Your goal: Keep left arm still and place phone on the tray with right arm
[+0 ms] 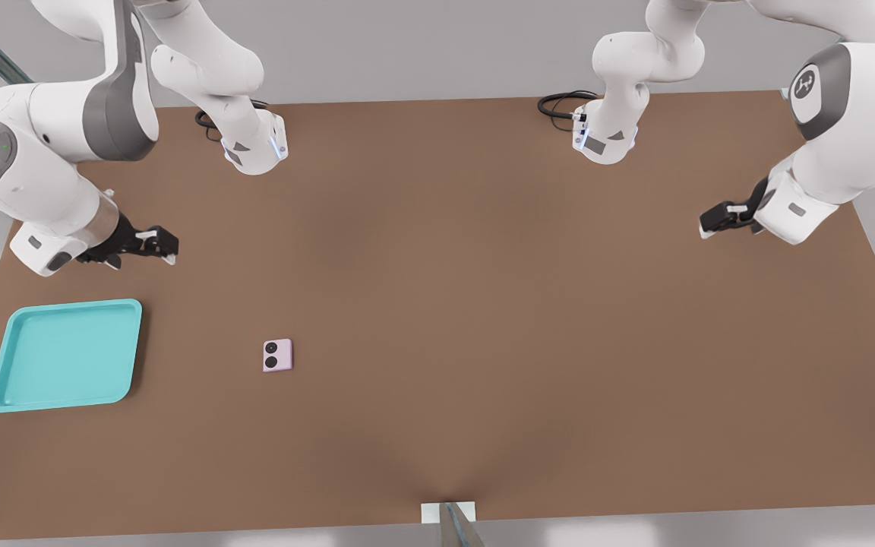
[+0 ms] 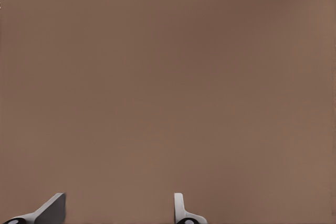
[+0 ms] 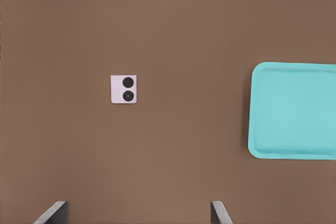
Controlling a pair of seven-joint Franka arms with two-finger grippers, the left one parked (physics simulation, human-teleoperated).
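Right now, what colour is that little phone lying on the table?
Pale pink-lilac, with two black lenses; the phone shows best in the right wrist view, with the gripper open above the table.

So we've got a plain brown table (image 1: 483, 304), two coiled black cables (image 1: 559, 103) at its far edge, and a little white block (image 1: 431, 513) with a grey strut (image 1: 459, 530) at the near edge.
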